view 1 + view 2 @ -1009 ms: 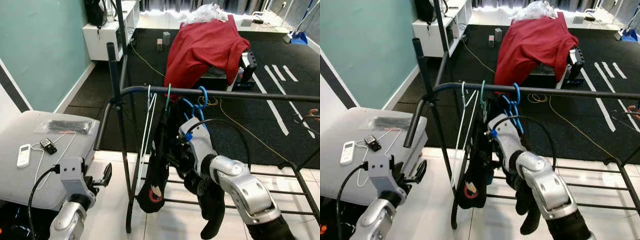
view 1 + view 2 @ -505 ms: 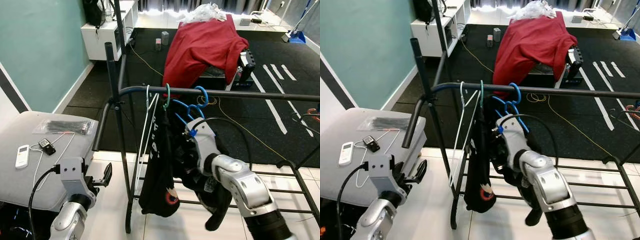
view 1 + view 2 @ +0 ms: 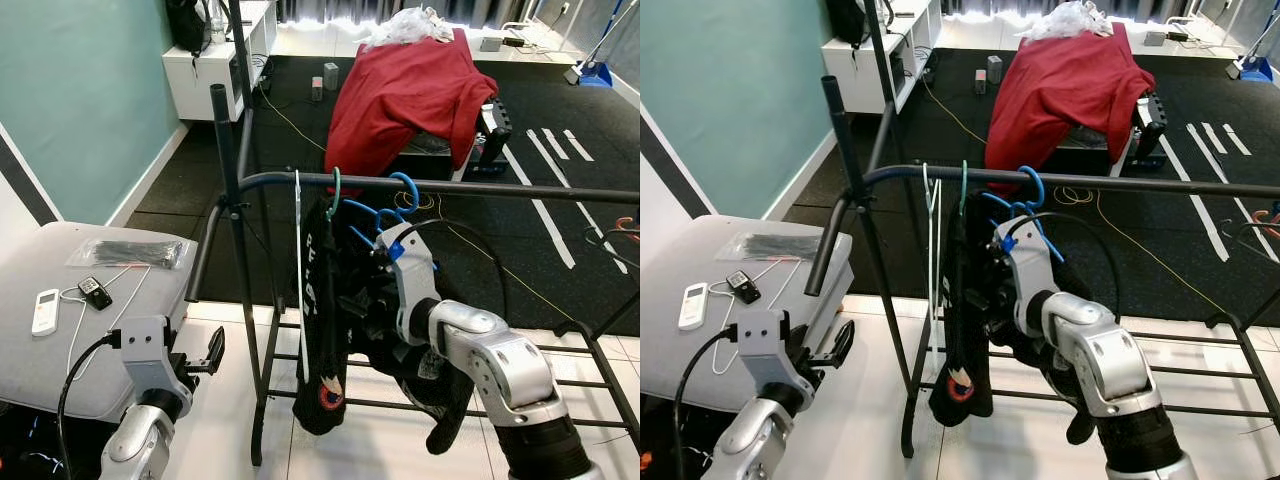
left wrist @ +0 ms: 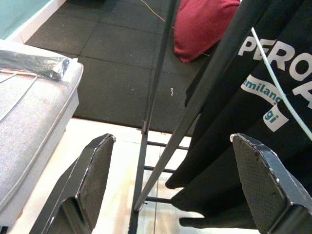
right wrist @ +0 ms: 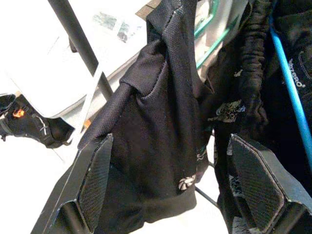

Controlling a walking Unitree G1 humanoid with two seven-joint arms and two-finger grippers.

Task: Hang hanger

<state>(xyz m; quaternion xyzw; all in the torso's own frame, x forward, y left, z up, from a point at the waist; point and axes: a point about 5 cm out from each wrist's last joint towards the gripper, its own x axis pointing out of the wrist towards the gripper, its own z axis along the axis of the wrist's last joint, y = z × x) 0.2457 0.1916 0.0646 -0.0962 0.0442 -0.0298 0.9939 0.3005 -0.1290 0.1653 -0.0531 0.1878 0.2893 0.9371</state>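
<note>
Right gripper (image 5: 165, 195) reads to me as spread wide: on its wrist camera both black fingers (image 5: 95, 180) stand well apart with nothing pinched between them, and a black garment (image 5: 161, 126) hangs just ahead of the gap. From the head camera I see that arm reaching up in among the dark clothes under the black rail (image 3: 480, 188). My task piece, the blue hanger (image 3: 400, 205), has its hook over the rail, right above the wrist, beside a green hanger (image 3: 334, 195) and a white hanger (image 3: 298, 260). A black shirt (image 3: 322, 320) with white lettering hangs down from the green one.

Left gripper (image 4: 170, 180) sits low by the grey bench (image 3: 60, 330), also spread open and empty; its camera looks past the rack's leg (image 4: 151, 97) at the lettered shirt. On the bench I can make out a white remote (image 3: 46, 310). A red cloth (image 3: 410, 90) is draped over something behind the rack.
</note>
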